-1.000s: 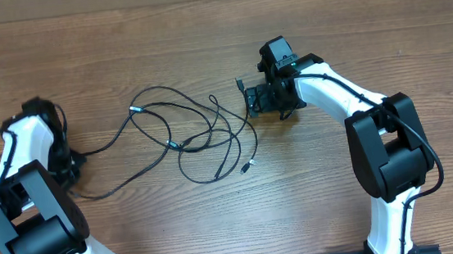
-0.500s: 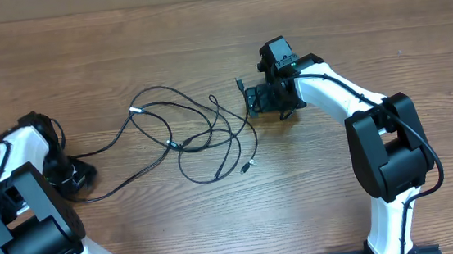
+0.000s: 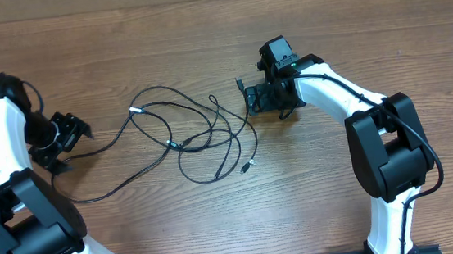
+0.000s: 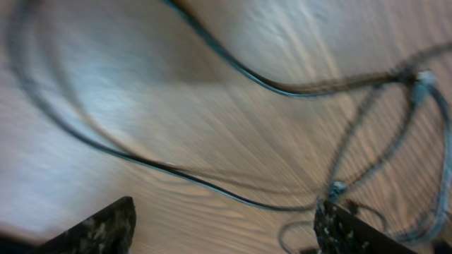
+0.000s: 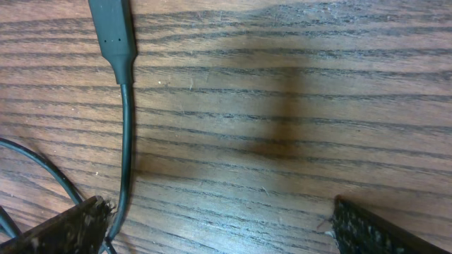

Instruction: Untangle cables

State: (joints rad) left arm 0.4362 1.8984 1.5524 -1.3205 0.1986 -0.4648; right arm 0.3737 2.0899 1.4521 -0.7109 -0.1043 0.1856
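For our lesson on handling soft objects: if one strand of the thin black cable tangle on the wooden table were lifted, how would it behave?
The thin black cables lie in loose curving loops, so a lifted strand would probably droop, floppy. They cross each other, so neighbours would likely drag along. Being so thin, they look light.

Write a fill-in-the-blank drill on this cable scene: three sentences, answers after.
The thin black tangled cables lie on a ___ table. The left gripper is ___ and holds nothing. In the overhead view, the right gripper sits on the ___ side of the tangle, its jaws apart.
Missing words: wooden; open; right.
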